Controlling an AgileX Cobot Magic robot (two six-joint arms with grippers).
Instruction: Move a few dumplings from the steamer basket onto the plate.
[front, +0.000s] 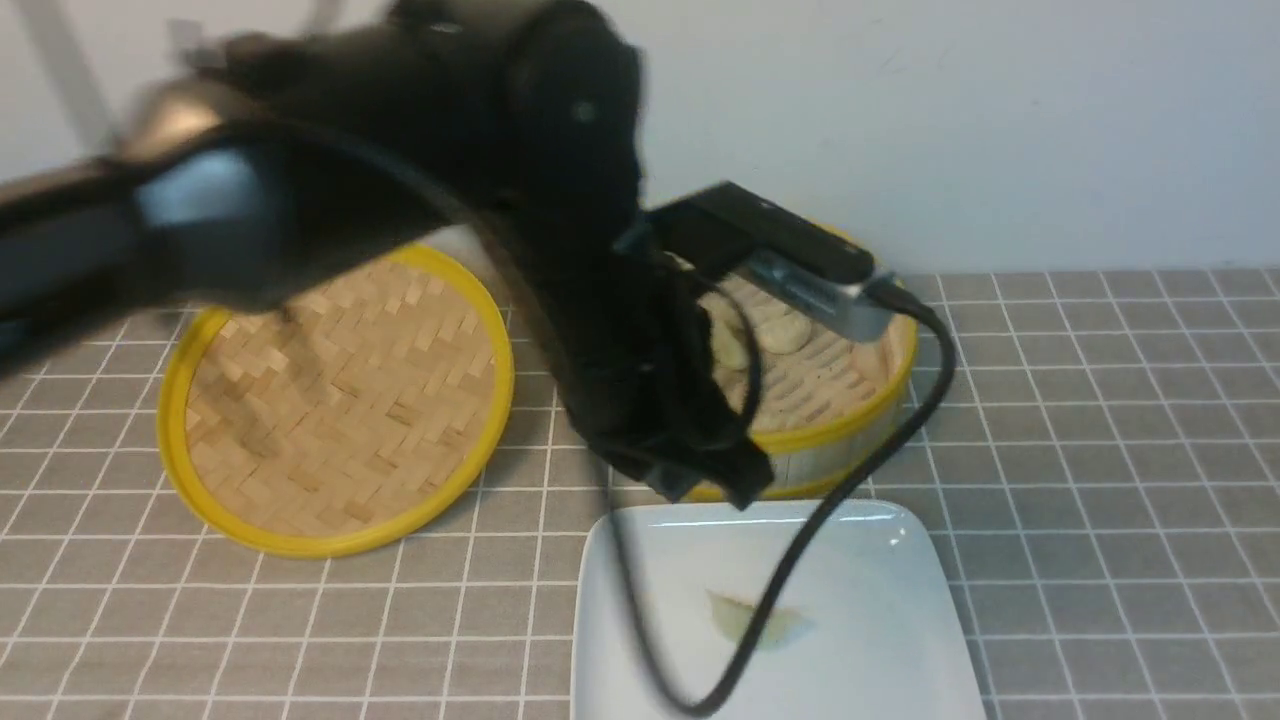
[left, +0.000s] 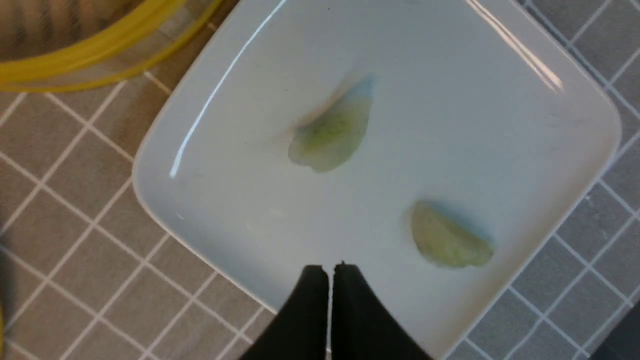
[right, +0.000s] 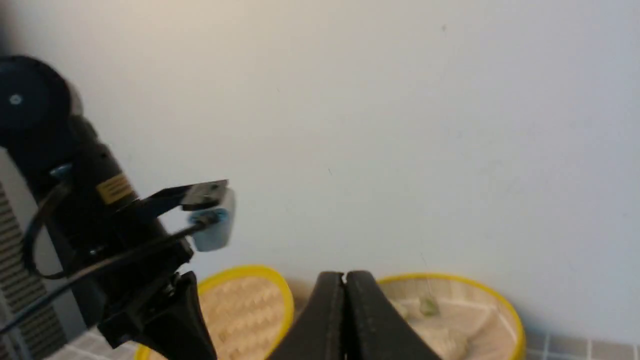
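The white square plate (front: 880, 600) lies at the table's front, a little right of centre. In the left wrist view the plate (left: 475, 100) holds two pale green dumplings, one (left: 332, 135) and another (left: 447, 237). The front view shows only one of them (front: 760, 620). The bamboo steamer basket (front: 850, 425) stands just behind the plate with several pale dumplings (front: 780, 330) inside. My left gripper (front: 735, 485) hangs over the plate's far edge, shut and empty (left: 330, 270). My right gripper (right: 344, 277) is shut and empty, raised and facing the wall; the basket (right: 500, 300) lies beyond it.
The shallow woven bamboo lid (front: 340, 400) with its yellow rim lies on the grey checked cloth to the left of the basket, and also shows in the right wrist view (right: 245, 305). The left arm's black cable (front: 860, 460) loops across the plate. A pale wall closes the back.
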